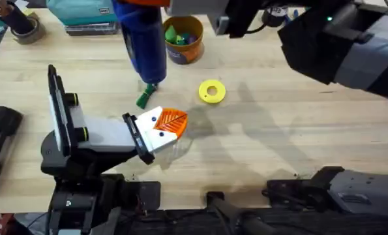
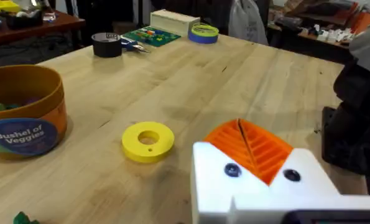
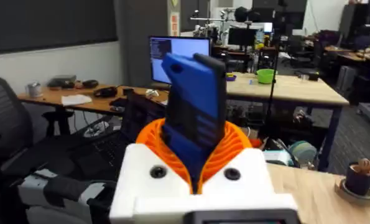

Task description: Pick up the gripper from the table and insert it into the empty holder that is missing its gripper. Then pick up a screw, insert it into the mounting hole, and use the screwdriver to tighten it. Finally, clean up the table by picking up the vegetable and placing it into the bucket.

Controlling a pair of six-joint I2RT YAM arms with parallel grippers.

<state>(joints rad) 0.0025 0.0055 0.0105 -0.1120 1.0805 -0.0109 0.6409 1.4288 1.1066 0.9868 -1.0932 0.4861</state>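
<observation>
My right gripper (image 1: 140,4) hangs high above the far side of the table, shut on the blue screwdriver (image 1: 145,42), which points down. In the right wrist view its orange pads (image 3: 234,143) clamp the screwdriver (image 3: 194,106). The dark-green vegetable (image 1: 145,97) lies on the table just under the screwdriver's lower end. Behind it stands the brown bucket (image 1: 195,40) with green and blue toys inside. My left gripper (image 1: 171,124) rests low near the table's middle, its orange pads (image 2: 259,149) pressed together, close beside the vegetable (image 2: 23,218). The loose gripper, holder and screw are out of view.
A flat yellow disc (image 1: 211,91) lies right of the vegetable, between the left gripper (image 2: 250,146) and the bucket (image 2: 23,112). A black tape roll (image 2: 107,45), a blue tape roll (image 2: 202,32) and boxes sit at the far edge. The right arm (image 1: 337,39) looms dark over the far right.
</observation>
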